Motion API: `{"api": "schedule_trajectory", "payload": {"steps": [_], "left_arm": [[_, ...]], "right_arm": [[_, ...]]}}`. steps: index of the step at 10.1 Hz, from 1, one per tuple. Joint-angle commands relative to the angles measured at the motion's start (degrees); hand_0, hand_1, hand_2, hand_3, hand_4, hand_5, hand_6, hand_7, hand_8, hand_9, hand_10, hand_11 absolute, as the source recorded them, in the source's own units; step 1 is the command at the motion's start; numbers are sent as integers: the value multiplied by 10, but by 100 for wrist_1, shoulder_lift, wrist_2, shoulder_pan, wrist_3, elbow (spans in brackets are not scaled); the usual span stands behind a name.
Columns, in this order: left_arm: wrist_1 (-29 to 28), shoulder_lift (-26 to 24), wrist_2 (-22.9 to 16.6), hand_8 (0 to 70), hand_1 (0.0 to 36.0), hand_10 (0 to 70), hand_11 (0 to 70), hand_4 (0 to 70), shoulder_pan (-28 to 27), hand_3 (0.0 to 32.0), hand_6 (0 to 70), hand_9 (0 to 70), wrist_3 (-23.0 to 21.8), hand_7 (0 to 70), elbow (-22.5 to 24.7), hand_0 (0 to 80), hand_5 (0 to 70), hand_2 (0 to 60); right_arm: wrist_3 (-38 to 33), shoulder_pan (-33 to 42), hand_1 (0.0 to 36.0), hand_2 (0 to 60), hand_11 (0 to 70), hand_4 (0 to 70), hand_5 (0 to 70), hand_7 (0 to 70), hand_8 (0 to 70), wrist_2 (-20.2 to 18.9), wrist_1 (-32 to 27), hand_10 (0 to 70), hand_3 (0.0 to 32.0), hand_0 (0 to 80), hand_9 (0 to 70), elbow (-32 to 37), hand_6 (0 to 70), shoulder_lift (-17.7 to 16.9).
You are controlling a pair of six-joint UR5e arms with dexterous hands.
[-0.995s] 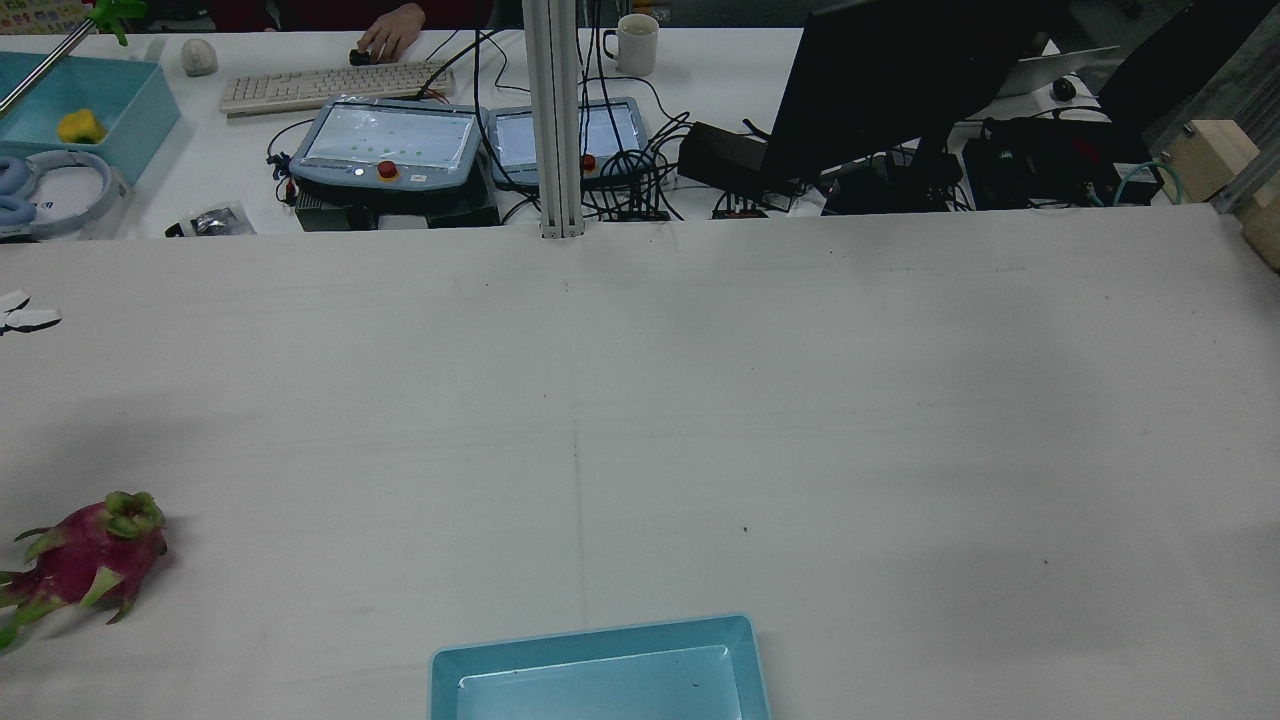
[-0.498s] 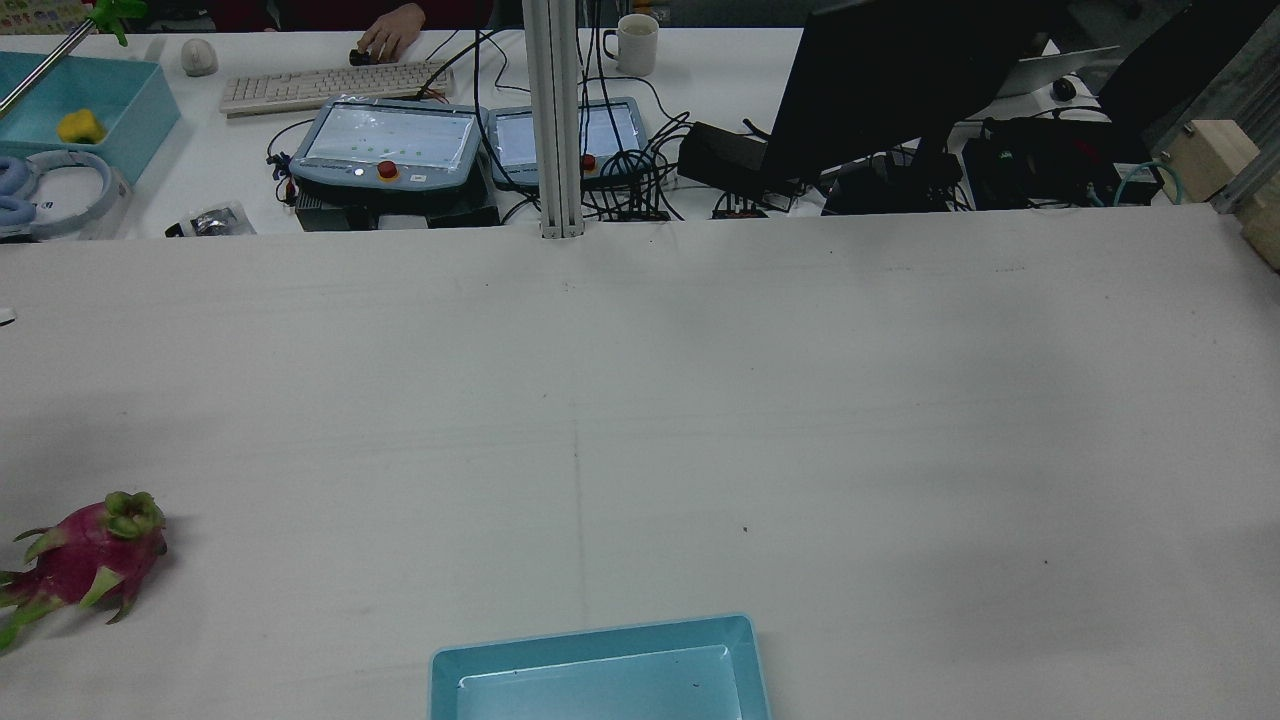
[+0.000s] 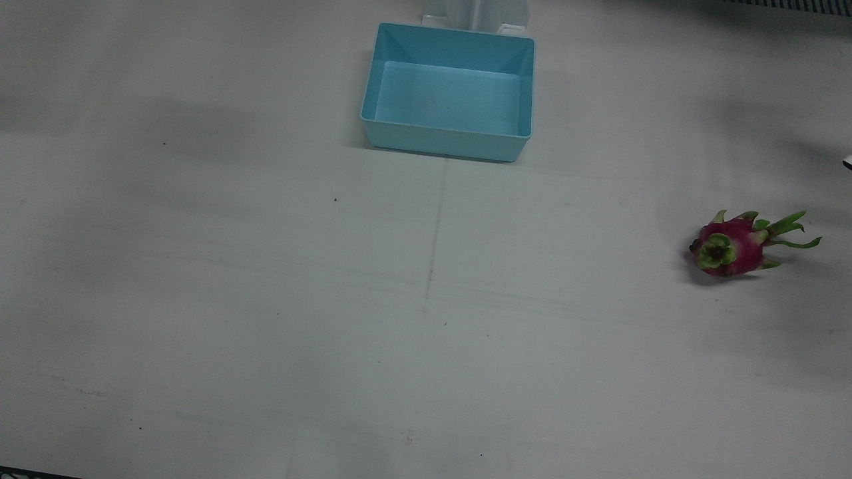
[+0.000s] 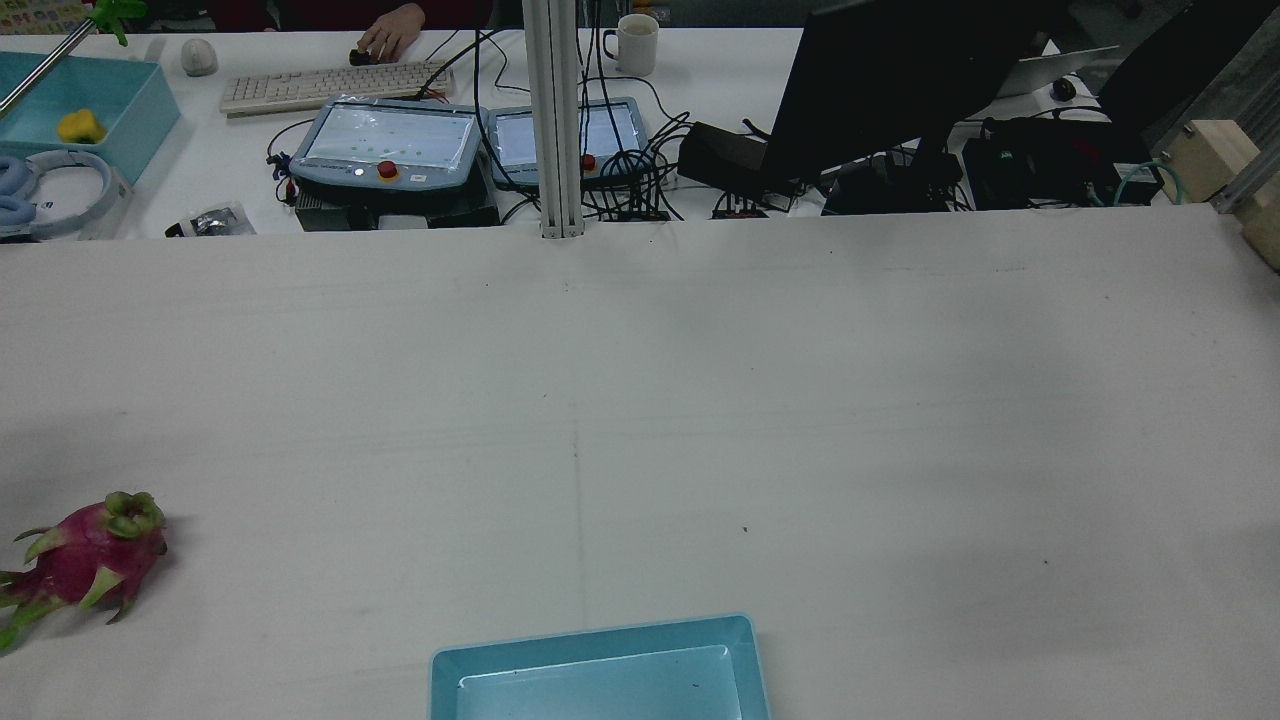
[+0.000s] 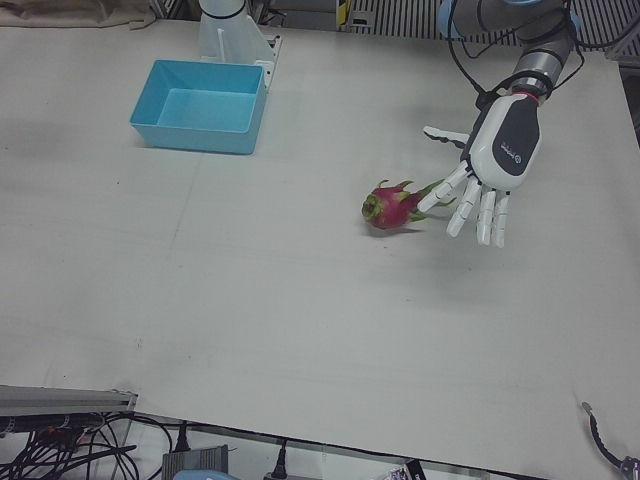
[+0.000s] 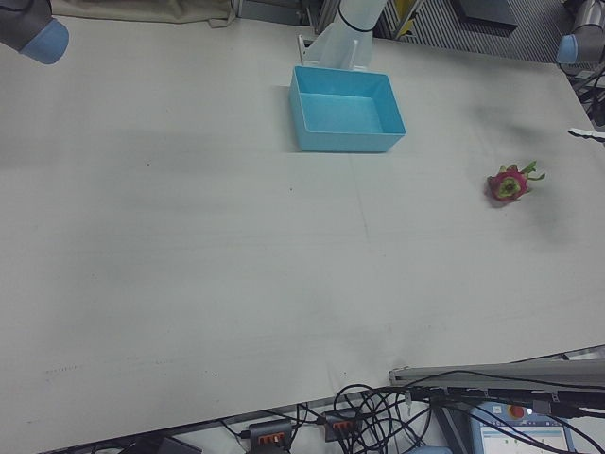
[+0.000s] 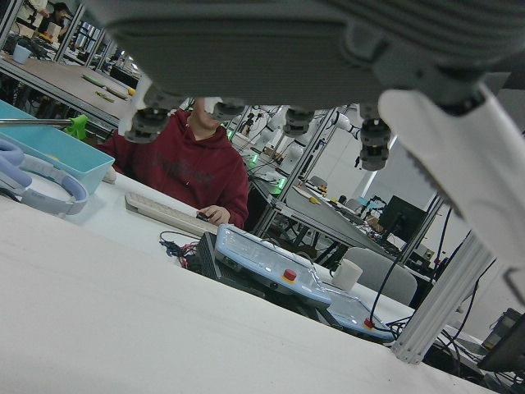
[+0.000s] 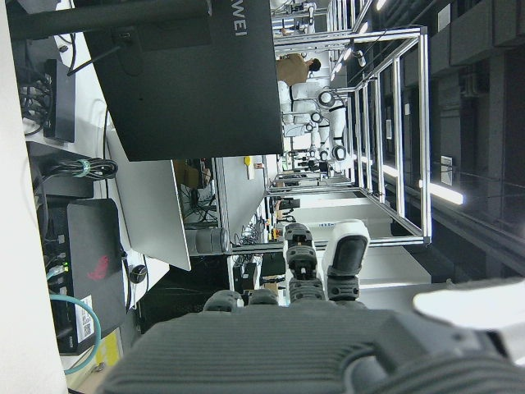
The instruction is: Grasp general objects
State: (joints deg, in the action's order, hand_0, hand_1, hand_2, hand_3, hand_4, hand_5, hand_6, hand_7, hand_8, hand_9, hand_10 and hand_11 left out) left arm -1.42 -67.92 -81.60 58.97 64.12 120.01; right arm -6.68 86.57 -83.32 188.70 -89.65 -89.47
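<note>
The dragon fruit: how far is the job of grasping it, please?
Nothing looks done: the dragon fruit lies on the table, ungrasped, and the blue bin is empty. In hand: the left hand hangs open beside the fruit, fingers spread. Whether it touches the leaf tips is unclear. The grasp and lift remain. The right hand is elsewhere.

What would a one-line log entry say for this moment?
left hand: open, beside dragon fruit | right hand: open | bin: empty

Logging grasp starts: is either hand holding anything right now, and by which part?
Nothing is held. The left hand hangs open beside the dragon fruit, which lies on the table. The right hand shows nothing in its fingers.
</note>
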Motion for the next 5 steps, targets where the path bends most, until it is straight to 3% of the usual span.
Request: {"api": "schedule_trajectory", "payload": {"steps": [1,5], "left_arm": [[148,24,-698,0,128,0,0,0,-131,320,0,0,-31,66,-100,528,48,0],[851,-238,-664,0,147,0,0,0,-149,320,0,3,-303,88,-100,548,87,0]], "right_arm": [[0,0,0,0,0,0,0,0,0,0,0,0,0,0,0,0,0,0],[0,0,0,0,0,0,0,0,0,0,0,0,0,0,0,0,0,0]]}}
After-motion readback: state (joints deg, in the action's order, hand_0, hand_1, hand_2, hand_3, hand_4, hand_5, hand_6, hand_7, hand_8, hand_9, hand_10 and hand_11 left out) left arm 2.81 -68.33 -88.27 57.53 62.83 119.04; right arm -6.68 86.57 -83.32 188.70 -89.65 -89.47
